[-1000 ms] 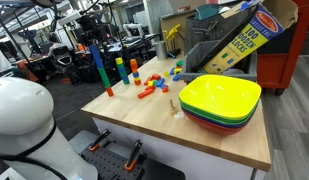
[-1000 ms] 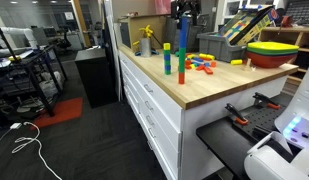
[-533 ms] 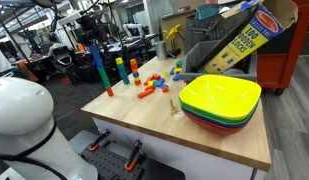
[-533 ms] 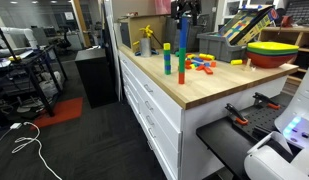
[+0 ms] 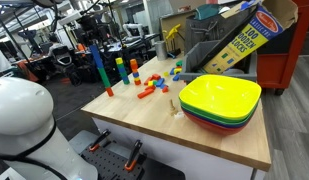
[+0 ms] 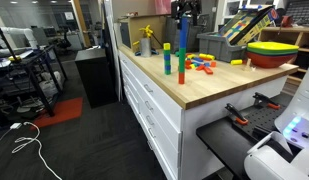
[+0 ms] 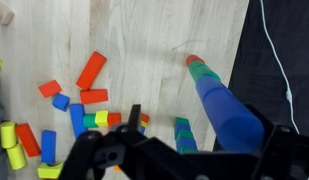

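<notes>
Nearest the table (image 5: 144, 125) edge sits a stack of bowls (image 5: 220, 102), yellow on top, with a small wooden piece (image 5: 174, 106) just beside it. Beyond them, loose blocks (image 5: 149, 88) in red, blue, yellow and green lie scattered on the wood, and a short tower (image 5: 120, 70) stands near them. Beside that rises the tall tower (image 5: 98, 68), a slim column of mostly blue blocks on a green and red foot, upright near an edge of the table. The end effector (image 6: 185, 10) hangs directly over its top with jaws spread wide and the tower's blue top between them; the wrist view looks down the column's length. The blocks look light, hard and smooth, and are probably only stacked, so the column should topple at a slight sideways nudge. The best hold seems to be the round sides of the topmost block, approached straight down. Farthest back leans a cardboard toy box (image 5: 244, 38).
</notes>
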You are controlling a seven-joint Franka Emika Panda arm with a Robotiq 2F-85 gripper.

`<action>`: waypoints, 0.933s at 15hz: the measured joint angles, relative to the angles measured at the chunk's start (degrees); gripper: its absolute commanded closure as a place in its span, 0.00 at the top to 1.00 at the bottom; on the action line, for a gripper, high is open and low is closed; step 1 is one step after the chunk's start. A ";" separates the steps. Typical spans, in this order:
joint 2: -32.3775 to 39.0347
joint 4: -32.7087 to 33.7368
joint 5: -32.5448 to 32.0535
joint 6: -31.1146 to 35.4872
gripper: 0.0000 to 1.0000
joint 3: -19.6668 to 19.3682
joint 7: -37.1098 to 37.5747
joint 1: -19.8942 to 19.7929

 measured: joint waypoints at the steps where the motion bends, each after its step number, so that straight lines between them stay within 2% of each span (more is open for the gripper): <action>1: 0.00 0.00 0.00 0.00 1.00 0.00 0.18 0.00; 14: 0.00 -0.67 0.00 0.13 1.00 0.00 1.98 0.00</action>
